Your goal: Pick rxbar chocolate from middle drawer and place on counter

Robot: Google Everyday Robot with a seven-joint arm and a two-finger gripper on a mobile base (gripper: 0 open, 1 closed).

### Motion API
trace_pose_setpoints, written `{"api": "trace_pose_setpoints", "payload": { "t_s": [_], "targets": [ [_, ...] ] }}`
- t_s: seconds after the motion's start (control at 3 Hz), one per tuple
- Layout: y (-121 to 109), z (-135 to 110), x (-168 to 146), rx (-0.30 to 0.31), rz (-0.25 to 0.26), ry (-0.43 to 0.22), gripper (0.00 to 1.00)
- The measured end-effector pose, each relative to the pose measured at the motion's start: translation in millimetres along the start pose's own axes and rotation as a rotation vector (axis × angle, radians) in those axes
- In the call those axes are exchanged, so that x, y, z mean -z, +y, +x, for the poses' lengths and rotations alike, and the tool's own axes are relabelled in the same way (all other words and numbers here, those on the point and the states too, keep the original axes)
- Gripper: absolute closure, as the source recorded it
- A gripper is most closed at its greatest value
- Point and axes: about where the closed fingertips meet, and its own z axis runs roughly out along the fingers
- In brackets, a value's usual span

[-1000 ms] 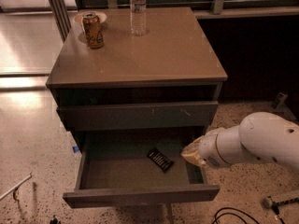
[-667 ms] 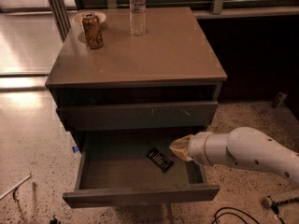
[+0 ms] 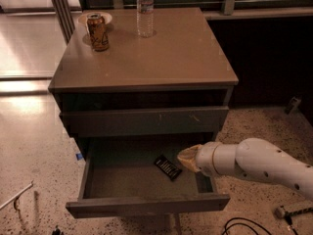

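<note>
End effector [image 3: 188, 158] edged left, beside rxbar chocolate [image 3: 168, 167] in middle drawer [image 3: 122, 181].

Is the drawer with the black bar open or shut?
Open. The middle drawer is pulled out, the rxbar chocolate lying inside; the hand hovers beside it.

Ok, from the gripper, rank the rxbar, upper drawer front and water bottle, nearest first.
1. Rxbar, in the open middle drawer, beside the gripper.
2. Upper drawer front, above it.
3. Bottle, at the counter back edge.
</note>
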Motion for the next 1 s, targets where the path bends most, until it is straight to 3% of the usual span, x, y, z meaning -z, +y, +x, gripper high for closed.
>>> {"api": "trace_pose_setpoints", "payload": {
  "t_s": [1.0],
  "targets": [
    [4,54,-78,-0.011,-0.004,0.009,1.00]
  ]
}}
